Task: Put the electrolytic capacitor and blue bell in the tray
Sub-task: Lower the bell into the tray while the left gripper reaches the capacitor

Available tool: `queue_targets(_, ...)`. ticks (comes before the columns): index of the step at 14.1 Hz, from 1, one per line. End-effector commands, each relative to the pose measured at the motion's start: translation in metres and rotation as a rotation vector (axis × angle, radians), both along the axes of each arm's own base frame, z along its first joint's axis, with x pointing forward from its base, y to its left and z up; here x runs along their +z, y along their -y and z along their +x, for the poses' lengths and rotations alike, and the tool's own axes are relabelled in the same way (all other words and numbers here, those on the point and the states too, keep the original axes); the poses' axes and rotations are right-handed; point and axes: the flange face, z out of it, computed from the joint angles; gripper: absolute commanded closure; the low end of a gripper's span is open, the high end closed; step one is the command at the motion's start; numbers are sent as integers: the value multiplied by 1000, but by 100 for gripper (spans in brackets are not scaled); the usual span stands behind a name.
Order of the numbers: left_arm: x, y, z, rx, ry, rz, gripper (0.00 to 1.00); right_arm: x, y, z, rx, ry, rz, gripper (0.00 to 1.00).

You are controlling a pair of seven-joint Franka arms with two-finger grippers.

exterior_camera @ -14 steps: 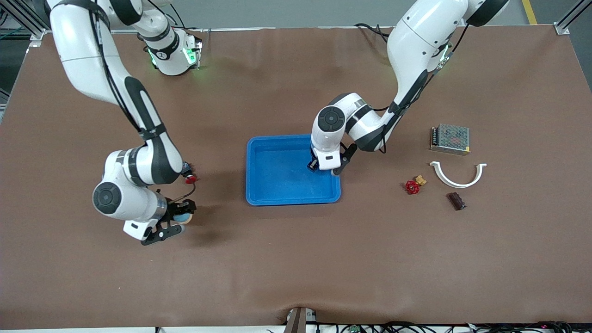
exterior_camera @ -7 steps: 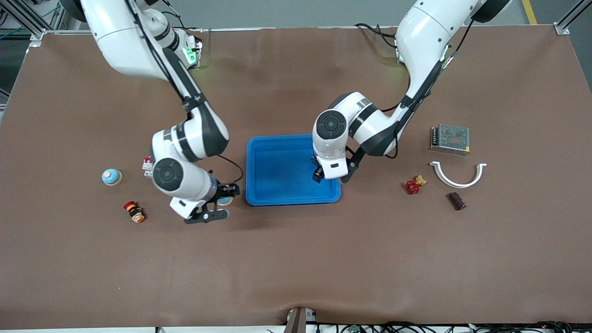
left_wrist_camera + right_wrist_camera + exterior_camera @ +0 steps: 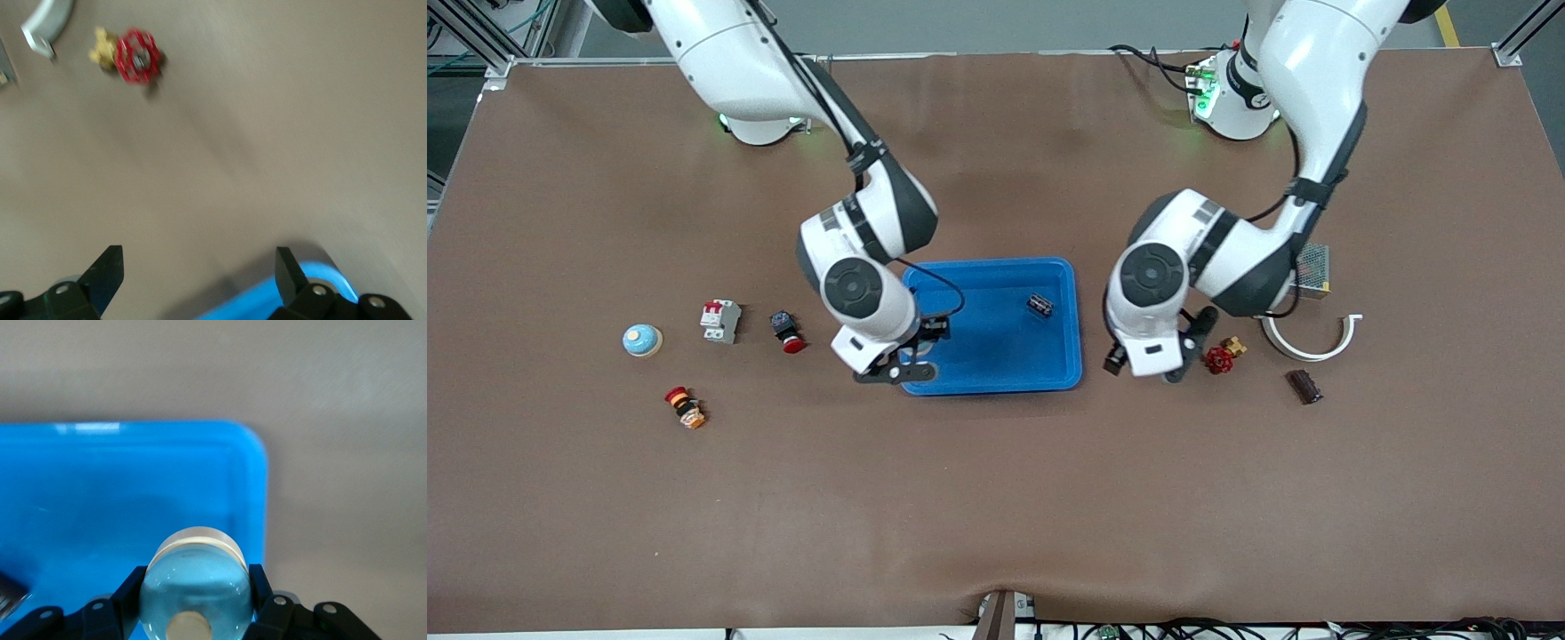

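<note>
Now capacitor (image 3: 1039, 305) lies in tray (image 3: 996, 382); left gripper (image 3: 1138, 364) backed off over counter, fingers spread. Right gripper (image 3: 911, 351) arrived over tray corner, fingers pinching blue bell (image 3: 197, 590); drop next.

Right arm reaches in from its base, elbow bent, wrist pointing down; right gripper (image 3: 911, 354) sits over the tray (image 3: 996, 382) corner toward its own end, fingers clamped on the blue bell (image 3: 197, 583). Left arm folded back, left gripper (image 3: 1143, 363) over bare table just beside the tray, jaws spread wide, empty.
</note>
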Motion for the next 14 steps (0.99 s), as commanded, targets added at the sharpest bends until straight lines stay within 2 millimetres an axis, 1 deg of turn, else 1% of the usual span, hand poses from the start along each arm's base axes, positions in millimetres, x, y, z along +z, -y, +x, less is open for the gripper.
queue_targets(1, -2, -37, 10, -6, -24, 27, 0, 4, -13, -29, -19, -2, 0, 62)
queue_targets(3, -16, -70, 21, 15, -43, 45, 0, -9, -24, -43, -19, 19, 6, 62)
queue_targets(5, -38, -99, 28, 34, -72, 71, 0, -23, -27, -54, -17, 39, 11, 62)
queue_targets(8, -57, -138, 38, 55, -84, 112, 0, -45, -21, -74, -14, 86, 28, 62)
queue_targets(10, -73, -160, 42, 33, -91, 153, 0, -53, -19, -81, -12, 101, 33, 62)
queue_targets(11, -79, -168, 44, 15, -93, 168, 0, -56, -21, -85, -6, 101, 31, 62)
queue_targets(12, -82, -182, 48, 18, -93, 179, 0, -57, -21, -87, -3, 100, 30, 61)
queue_targets(14, -82, -205, 53, -12, -101, 172, 0, -58, -27, -98, 0, 96, 26, 61)
